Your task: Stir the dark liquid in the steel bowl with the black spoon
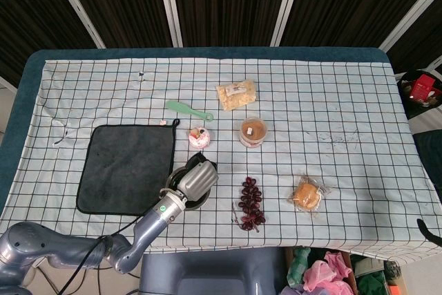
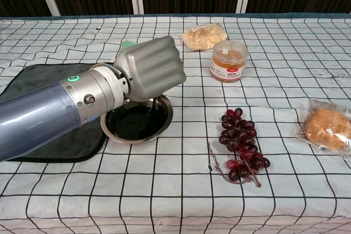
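Note:
The steel bowl point(image 2: 168, 118) stands by the near right corner of a dark grey cloth and holds dark liquid point(image 2: 131, 124). My left hand point(image 2: 151, 75) is curled above the bowl's right half and grips the black spoon point(image 2: 155, 107), whose thin shaft runs down from the fist into the liquid. In the head view the left hand point(image 1: 197, 179) covers most of the bowl point(image 1: 174, 177), and the spoon is hidden there. The right hand shows in neither view.
The grey cloth point(image 1: 124, 167) lies left of the bowl. Grapes point(image 2: 241, 149) lie to its right, a wrapped bun point(image 2: 329, 129) further right. Behind the bowl are an orange-lidded jar point(image 2: 229, 60), a pink item point(image 1: 199, 137), a green scoop point(image 1: 188, 110) and a snack bag point(image 1: 236, 94).

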